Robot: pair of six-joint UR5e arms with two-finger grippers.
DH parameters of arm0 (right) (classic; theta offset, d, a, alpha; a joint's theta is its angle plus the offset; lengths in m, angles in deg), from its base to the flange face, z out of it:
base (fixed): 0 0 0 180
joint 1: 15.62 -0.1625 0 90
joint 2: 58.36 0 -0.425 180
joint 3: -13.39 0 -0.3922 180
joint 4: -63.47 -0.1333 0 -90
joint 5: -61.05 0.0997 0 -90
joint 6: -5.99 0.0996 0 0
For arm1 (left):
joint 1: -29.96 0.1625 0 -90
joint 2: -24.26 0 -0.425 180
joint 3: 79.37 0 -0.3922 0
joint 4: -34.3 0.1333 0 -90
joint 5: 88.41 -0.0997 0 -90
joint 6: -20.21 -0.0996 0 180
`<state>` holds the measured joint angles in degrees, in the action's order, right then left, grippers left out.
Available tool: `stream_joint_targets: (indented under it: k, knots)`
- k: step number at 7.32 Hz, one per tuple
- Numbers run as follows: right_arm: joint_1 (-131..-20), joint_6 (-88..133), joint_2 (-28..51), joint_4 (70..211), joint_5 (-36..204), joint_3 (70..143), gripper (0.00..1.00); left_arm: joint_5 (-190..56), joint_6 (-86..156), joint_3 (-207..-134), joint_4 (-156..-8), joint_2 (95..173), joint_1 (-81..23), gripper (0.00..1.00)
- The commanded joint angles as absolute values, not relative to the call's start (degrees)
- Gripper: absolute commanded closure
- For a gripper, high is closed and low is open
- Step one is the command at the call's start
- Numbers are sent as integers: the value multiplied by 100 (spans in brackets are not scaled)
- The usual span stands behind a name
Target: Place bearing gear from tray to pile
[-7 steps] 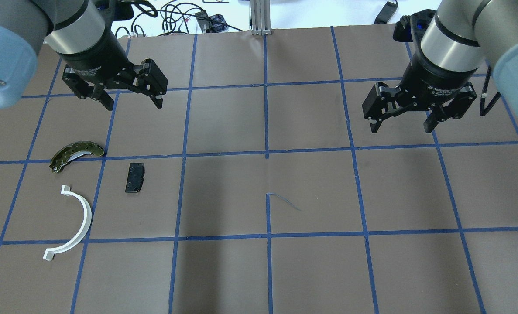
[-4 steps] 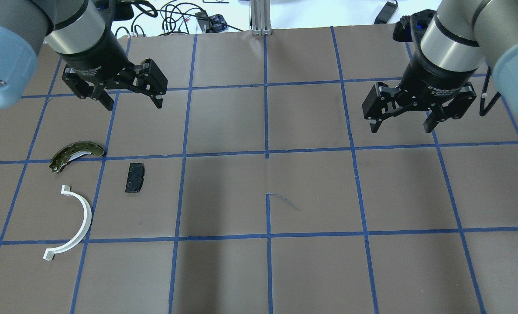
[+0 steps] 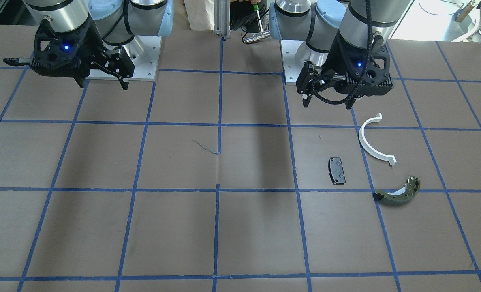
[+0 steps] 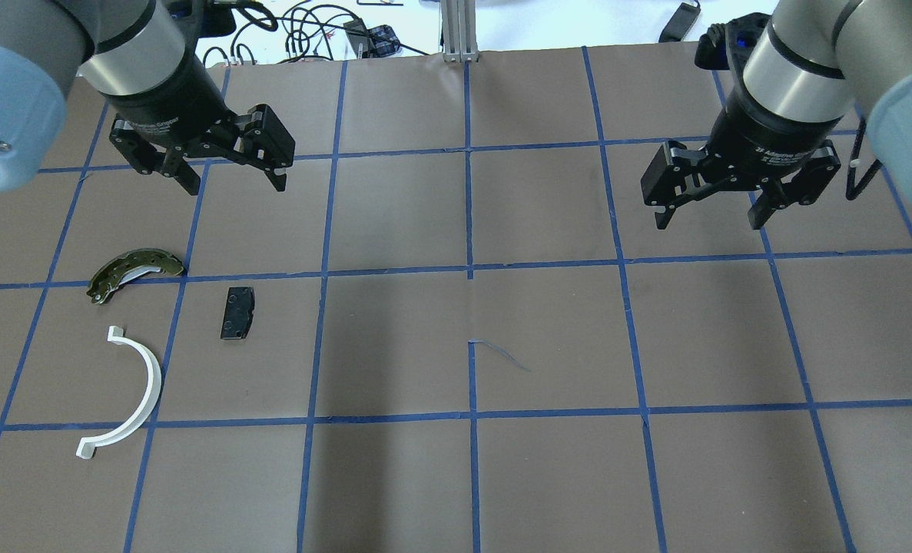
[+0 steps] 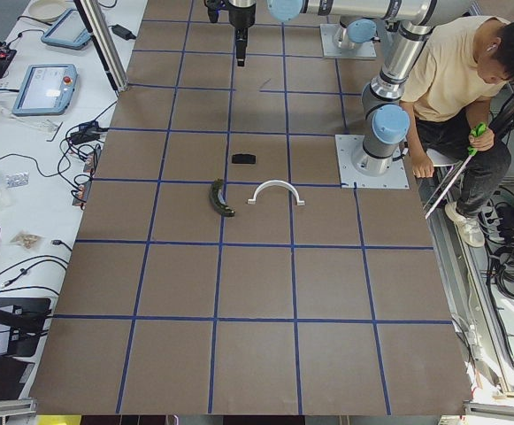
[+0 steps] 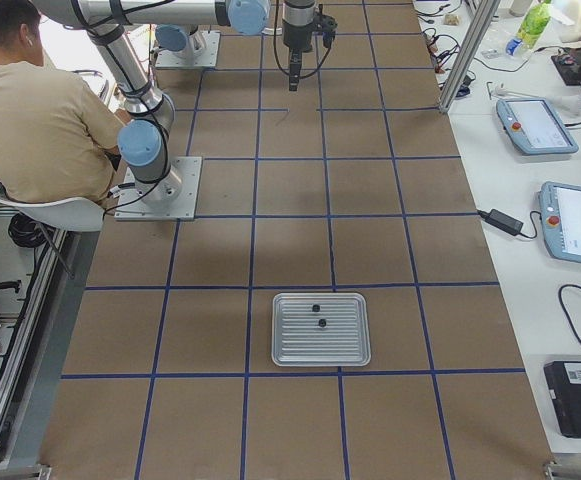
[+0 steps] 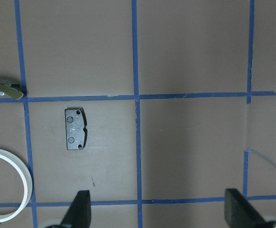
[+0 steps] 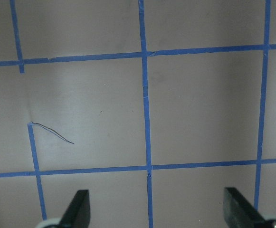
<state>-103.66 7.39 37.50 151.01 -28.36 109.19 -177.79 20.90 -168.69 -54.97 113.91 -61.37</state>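
Note:
The pile lies on the table's left: a white half-ring [image 4: 129, 395], a black pad [image 4: 237, 312] and an olive brake shoe [image 4: 134, 270]. They also show in the front view: half-ring [image 3: 370, 146], pad [image 3: 336, 170], shoe [image 3: 398, 194]. A metal tray [image 6: 300, 345] shows only in the exterior right view, far out on my right, with two small dark parts [image 6: 315, 307] on it; which one is the bearing gear I cannot tell. My left gripper [image 4: 237, 184] is open and empty, above and behind the pile. My right gripper [image 4: 708, 223] is open and empty over the table's right half.
Brown table [image 4: 548, 338] with a blue tape grid. Cables [image 4: 310, 34] lie beyond the far edge. A seated operator [image 5: 456, 80] is behind the robot bases. Tablets [image 6: 575, 220] lie on the side bench.
My right gripper has shifted slightly toward the far edge. The left arm and the pile have not moved.

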Motion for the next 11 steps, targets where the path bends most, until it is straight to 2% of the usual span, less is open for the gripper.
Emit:
stream_joint_targets:
  k: [1, 8, 11]
  knots:
    - [-9540, 35, 3630, 15049, -2860, 10927, 0, -17779, 2091, -16867, -5491, 11391, -6136, 0]
    - [-6919, -6157, 2840, 15918, -2869, 10919, 0, -17779, 2065, -16867, -5438, 11400, -6136, 0]
    - [-6329, -8272, 2243, 16819, -3280, 10901, 0, -17779, 2073, -16876, -5430, 11400, -6136, 0]
